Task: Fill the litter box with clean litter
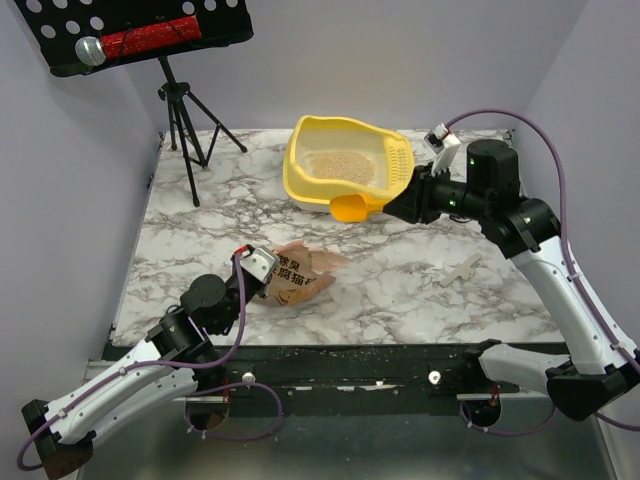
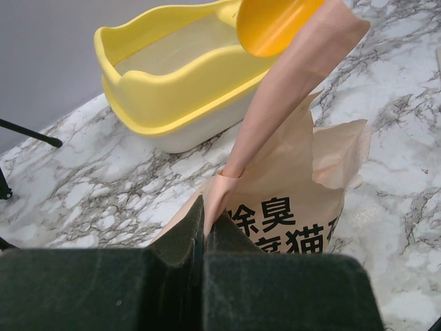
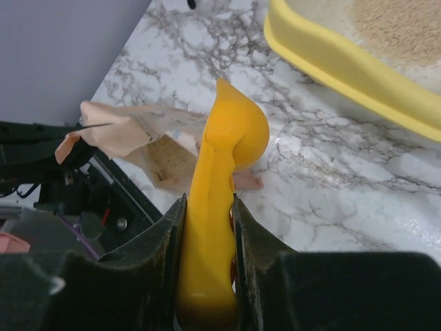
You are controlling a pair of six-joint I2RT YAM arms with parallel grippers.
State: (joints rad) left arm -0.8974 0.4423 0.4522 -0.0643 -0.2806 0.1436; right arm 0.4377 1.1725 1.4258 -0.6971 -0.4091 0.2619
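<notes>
The yellow litter box (image 1: 300,170) stands at the back middle of the table, with a patch of pale beige clean litter (image 1: 340,165) inside; it also shows in the left wrist view (image 2: 165,89) and the right wrist view (image 3: 344,62). My right gripper (image 1: 395,205) is shut on the handle of a yellow-orange scoop (image 3: 213,207), whose bowl (image 1: 350,208) hangs just in front of the box. My left gripper (image 2: 204,227) is shut on the edge of the tan-pink litter bag (image 2: 296,200), which is held up and open. Litter shows inside the bag (image 3: 169,155).
A black tripod (image 1: 185,115) with a black perforated board (image 1: 130,30) stands at the back left. Purple-grey walls close in the left, back and right.
</notes>
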